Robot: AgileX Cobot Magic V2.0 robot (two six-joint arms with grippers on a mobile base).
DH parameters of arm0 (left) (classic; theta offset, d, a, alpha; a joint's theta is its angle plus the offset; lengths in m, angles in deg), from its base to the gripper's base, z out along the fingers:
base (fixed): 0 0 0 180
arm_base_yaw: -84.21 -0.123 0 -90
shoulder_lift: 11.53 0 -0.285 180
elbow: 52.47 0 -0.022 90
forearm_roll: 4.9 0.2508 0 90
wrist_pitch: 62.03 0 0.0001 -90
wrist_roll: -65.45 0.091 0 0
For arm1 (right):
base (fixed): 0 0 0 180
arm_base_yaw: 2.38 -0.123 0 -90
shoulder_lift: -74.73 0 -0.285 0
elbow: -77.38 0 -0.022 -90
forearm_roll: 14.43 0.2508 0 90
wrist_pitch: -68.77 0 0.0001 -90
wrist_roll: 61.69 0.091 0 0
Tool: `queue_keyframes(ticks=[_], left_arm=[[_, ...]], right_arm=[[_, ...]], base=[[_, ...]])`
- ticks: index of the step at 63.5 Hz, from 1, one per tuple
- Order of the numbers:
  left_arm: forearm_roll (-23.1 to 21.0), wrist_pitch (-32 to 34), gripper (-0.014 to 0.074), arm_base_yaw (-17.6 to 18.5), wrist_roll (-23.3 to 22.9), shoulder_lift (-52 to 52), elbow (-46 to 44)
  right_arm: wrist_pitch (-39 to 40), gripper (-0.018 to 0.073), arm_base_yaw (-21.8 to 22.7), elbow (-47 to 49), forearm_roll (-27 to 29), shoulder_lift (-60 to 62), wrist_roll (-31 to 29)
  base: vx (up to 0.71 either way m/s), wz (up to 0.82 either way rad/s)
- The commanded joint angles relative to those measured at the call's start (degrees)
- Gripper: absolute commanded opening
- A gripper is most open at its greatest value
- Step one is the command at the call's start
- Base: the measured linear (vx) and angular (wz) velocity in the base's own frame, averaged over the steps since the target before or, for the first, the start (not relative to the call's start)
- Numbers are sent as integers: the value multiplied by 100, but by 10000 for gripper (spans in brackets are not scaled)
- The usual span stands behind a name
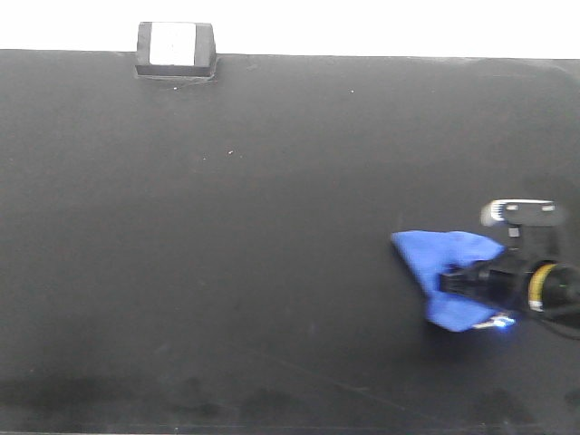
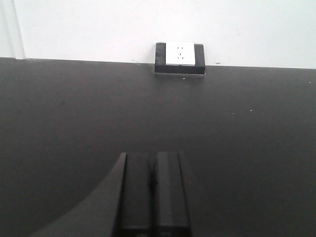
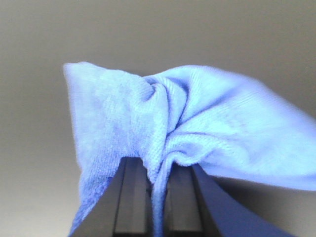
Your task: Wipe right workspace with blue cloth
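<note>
The blue cloth [image 1: 444, 272] lies bunched on the right workspace [image 1: 272, 227], a wide matte black benchtop, at its right side. My right gripper [image 1: 453, 281] reaches in from the right edge and is shut on the cloth. In the right wrist view a fold of the blue cloth [image 3: 163, 128] is pinched between the two black fingers [image 3: 133, 197] of the right gripper [image 3: 157, 170], the rest spreading out ahead of them. My left gripper [image 2: 153, 160] hangs over bare benchtop [image 2: 247, 148] with its fingers pressed together and nothing between them; it does not show in the front view.
A black-framed white socket box [image 1: 175, 50] stands at the benchtop's far edge, left of centre, against a white wall; the socket box [image 2: 179, 58] faces the left wrist camera. Faint smudges mark the benchtop's near strip [image 1: 181, 394].
</note>
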Motion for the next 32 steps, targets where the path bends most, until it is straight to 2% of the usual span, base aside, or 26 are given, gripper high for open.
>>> queue_keyframes(ticks=[1,11,20,24,32], left_arm=[[5,473,-6,-27,-49,97,174],[5,473,-6,-27,-49,97,174],[5,473,-6,-27,-49,97,174],[5,473,-6,-27,-49,97,174],[5,473,-6,-27,-49,97,174]], right_arm=[[729,10,-351,162,399,-165,9],[328,13,-1949,589,1252,-582,-129],[-449,15,-3400,1449,2109,-927,-156],[-818,16,-3786,1789,2272,-1056,-251],[-1656,18,-4068,2272,2412,-1128,-336]], base=[[0,0],[0,0],[0,0],[0,0],[0,0]])
